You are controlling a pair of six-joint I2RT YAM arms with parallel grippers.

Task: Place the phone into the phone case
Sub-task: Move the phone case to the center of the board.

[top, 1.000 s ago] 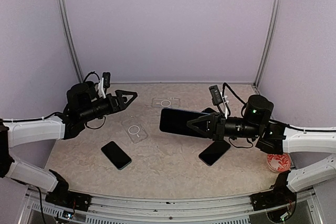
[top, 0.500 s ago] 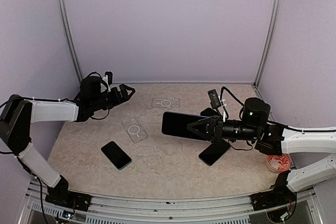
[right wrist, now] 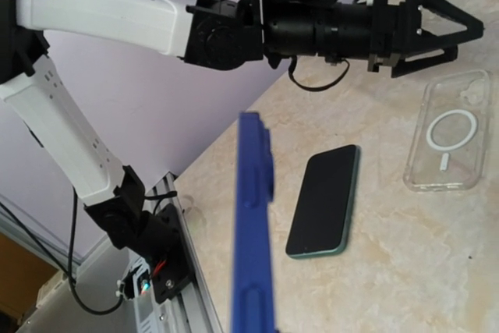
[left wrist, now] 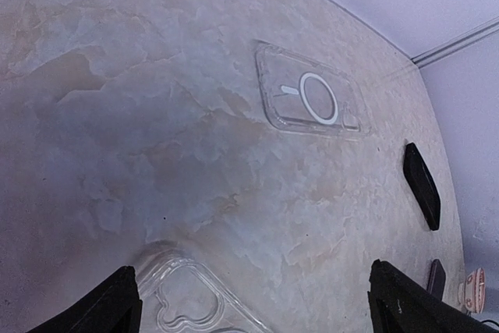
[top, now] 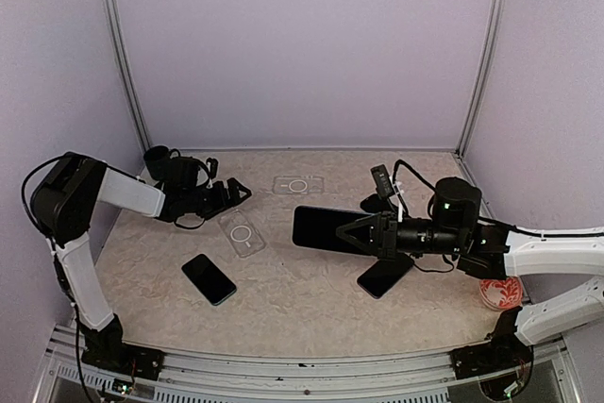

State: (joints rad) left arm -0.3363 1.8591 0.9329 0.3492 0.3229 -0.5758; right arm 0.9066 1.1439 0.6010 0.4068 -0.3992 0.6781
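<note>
Your left gripper (top: pixel 238 190) is low and wide open, at 12 o'clock from the clear plastic case (top: pixel 242 233). Your right gripper (top: pixel 347 229) grips the blue-edged dark phone (top: pixel 316 226).

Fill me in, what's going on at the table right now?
The right gripper has its jaws shut on a blue-edged phone, holding it off the table. The left gripper sits low, jaws open, at the end of the near clear case. A far clear case, a left phone and a right phone lie flat. No phone is in a case yet.
</note>
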